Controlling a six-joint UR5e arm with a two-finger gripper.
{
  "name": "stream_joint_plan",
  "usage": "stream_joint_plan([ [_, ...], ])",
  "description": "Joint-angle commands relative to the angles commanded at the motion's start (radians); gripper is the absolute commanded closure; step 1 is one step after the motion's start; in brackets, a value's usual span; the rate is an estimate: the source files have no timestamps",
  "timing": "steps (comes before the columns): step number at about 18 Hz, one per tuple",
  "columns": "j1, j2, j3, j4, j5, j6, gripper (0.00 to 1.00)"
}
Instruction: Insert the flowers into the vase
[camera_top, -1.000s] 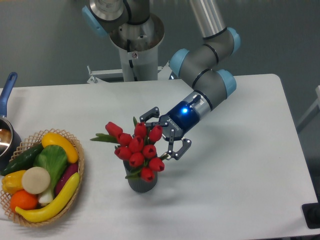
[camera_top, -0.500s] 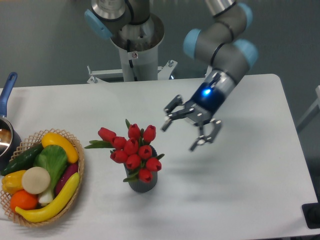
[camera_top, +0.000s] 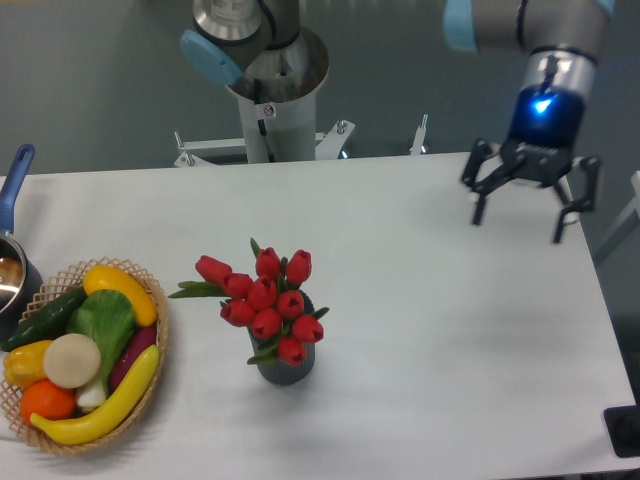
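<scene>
The flowers (camera_top: 264, 301), a bunch of red tulip buds with green leaves, stand in the vase (camera_top: 284, 368), a small dark grey cylinder near the table's middle front. The blooms lean left and hide most of the vase's mouth. My gripper (camera_top: 519, 225) hangs open far to the right, over the table's right rear part, fingers tilted well away from straight down and holding nothing. It is well apart from the flowers.
A wicker basket (camera_top: 140, 400) of produce sits at the front left, with a banana, cucumber, orange and greens inside. A pot with a blue handle (camera_top: 14, 185) pokes in at the left edge. The robot base (camera_top: 270, 90) stands behind the table.
My gripper let go of the flowers, opened and swung up and away to the right. The bunch settled a little in the vase and now stands on its own.
</scene>
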Motion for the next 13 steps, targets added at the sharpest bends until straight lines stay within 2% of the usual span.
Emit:
stream_joint_plan([
  [2, -0.005, 0.023, 0.000, -0.012, 0.058, 0.027, 0.00],
  [4, -0.003, 0.038, -0.003, -0.046, 0.141, 0.125, 0.00],
  [13, 0.043, 0.065, 0.101, -0.372, 0.304, 0.461, 0.00],
])
